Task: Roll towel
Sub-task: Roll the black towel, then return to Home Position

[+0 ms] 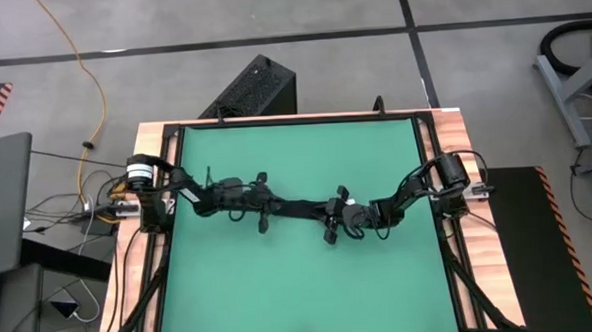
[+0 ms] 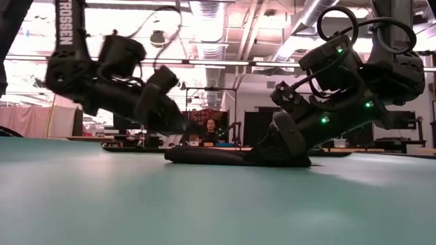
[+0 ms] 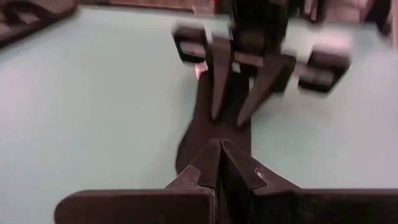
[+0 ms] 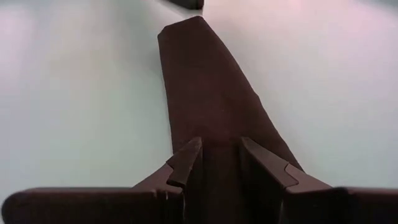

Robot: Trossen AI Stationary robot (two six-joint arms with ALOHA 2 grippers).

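Note:
The black towel (image 1: 300, 208) lies as a long narrow strip on the green mat (image 1: 301, 286), running left to right at the table's middle. In the low view the towel (image 2: 204, 155) rests flat along its length. My right gripper (image 4: 221, 155) is at the strip's right end, shut on it. My left gripper (image 3: 221, 146) is shut and empty. In the low view my left gripper (image 2: 185, 126) hangs just above the strip's left end, apart from the cloth. My right gripper has the towel's right end (image 4: 221, 140) between its two fingers, one finger (image 4: 186, 158) on each long side. The fingers slant down from the table's right and lie along the strip. The towel stays flat on the mat, stretching away toward my left gripper.
A black frame (image 1: 165, 152) borders the mat. A black perforated box (image 1: 258, 88) stands on the floor beyond the far edge. Cables and a laptop (image 1: 2, 199) are left of the table. A person (image 2: 211, 128) sits far back in the room. Bare mat lies on the strip's near and far sides.

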